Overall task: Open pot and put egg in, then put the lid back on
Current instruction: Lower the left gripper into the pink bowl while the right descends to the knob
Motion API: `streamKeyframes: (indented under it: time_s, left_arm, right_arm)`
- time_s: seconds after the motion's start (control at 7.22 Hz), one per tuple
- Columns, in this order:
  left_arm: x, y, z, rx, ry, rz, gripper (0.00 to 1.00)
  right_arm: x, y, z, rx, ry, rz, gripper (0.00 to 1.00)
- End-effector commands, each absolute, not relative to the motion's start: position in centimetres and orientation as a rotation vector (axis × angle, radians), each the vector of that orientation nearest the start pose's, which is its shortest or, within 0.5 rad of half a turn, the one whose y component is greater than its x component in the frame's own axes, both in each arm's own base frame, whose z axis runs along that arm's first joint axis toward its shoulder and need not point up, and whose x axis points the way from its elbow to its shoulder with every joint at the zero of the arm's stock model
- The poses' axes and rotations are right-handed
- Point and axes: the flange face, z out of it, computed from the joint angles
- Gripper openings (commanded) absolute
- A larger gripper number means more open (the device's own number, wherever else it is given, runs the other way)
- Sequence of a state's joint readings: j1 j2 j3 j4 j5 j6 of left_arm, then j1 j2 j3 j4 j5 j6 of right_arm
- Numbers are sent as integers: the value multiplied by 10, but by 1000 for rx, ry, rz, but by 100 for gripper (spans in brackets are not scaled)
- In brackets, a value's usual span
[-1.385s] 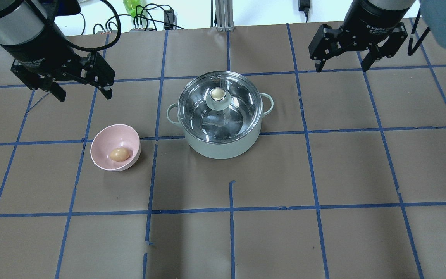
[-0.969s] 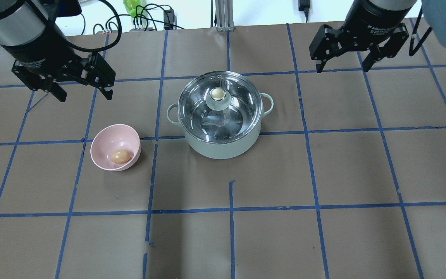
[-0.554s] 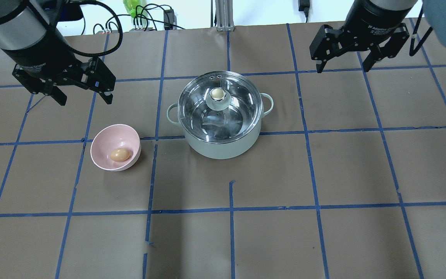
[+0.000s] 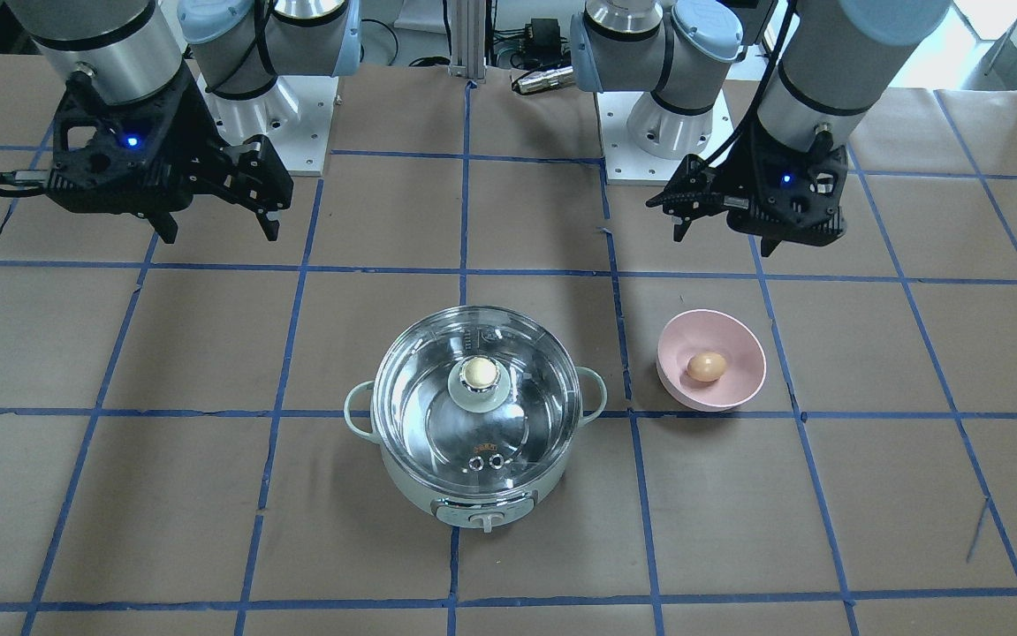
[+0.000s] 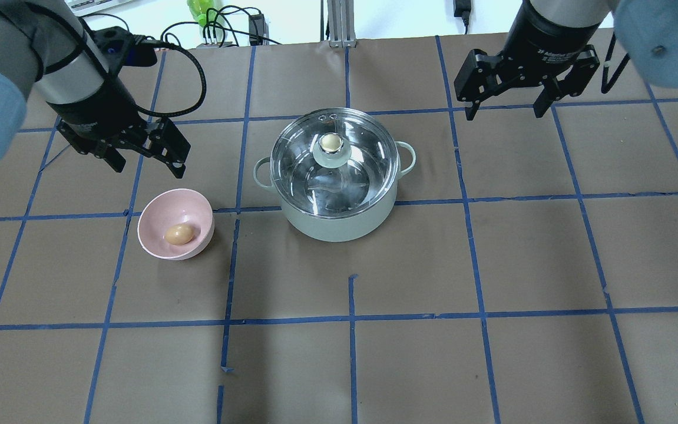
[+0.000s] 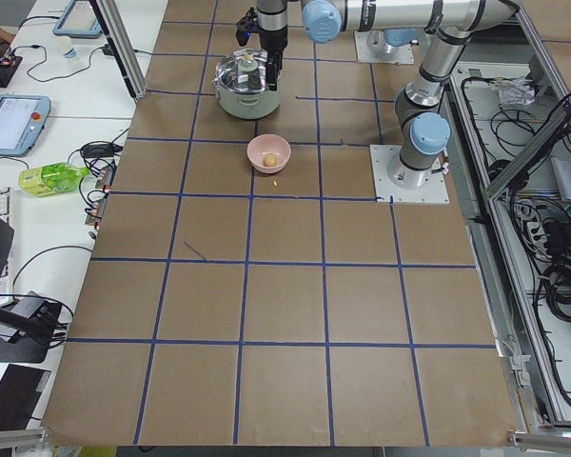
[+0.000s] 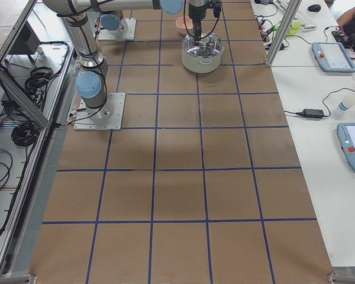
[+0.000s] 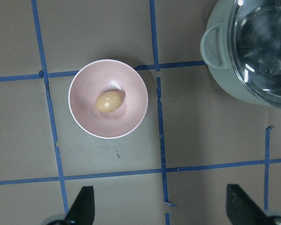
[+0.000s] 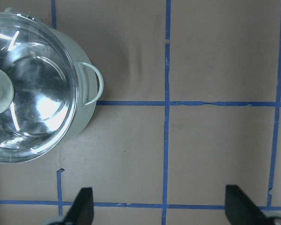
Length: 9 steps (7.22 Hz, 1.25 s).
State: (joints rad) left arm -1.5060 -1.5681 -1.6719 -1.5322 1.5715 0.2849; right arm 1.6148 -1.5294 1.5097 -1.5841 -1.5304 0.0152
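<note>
A mint-green electric pot (image 5: 339, 227) stands near the middle of the table (image 5: 492, 265). Its clear glass lid (image 5: 365, 159) is seated squarely on the rim, with the cream-topped knob (image 5: 331, 144) at the centre. The tan egg (image 5: 179, 234) lies in the bottom of a pink bowl (image 5: 159, 207), near the pot on the robot's left but not touching it.

By the look of things, none of the task is done: the lid has yet to come off, the egg has yet to go in, and the lid must then go back on.

The left gripper (image 5: 149, 171) hovers over the table just beyond the bowl, its jaws spread wide and holding nothing. Its wrist camera looks straight down on the egg. The right gripper (image 5: 503, 115) hangs off the pot's right side, well apart from it, likewise wide open and empty-handed.

The count is one pot, one lid, one egg and one bowl. There are also two loop handles (image 5: 262, 175) on the pot, two small vent rings (image 5: 327, 118) near the lid's edge, and two arms moving. Blue tape (image 5: 468, 200) marks a grid of squares across the brown surface.
</note>
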Motion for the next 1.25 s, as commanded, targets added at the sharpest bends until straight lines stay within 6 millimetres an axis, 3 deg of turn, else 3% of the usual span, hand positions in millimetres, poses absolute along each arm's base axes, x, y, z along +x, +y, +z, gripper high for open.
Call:
streamKeyframes:
  time_s: [0.0,0.14,0.55,0.83,1.11]
  left_arm:
    - [-94,-509,408,604,3089,119,100]
    - [-90,-516,389,751,3060,124,100]
    - [-42,-518,328,977,2970,8,100]
    - [-45,-500,286,1072,2906,-68,100]
    - [-43,-497,266,1182,2862,-67,100]
  right_arm:
    - [182,-509,475,-88,3099,6,100]
    - [222,-512,456,-189,3096,37,100]
    - [255,-538,441,-107,3096,17,98]
    - [305,-568,423,-65,3092,-17,99]
    - [342,-578,399,-14,3079,-50,99]
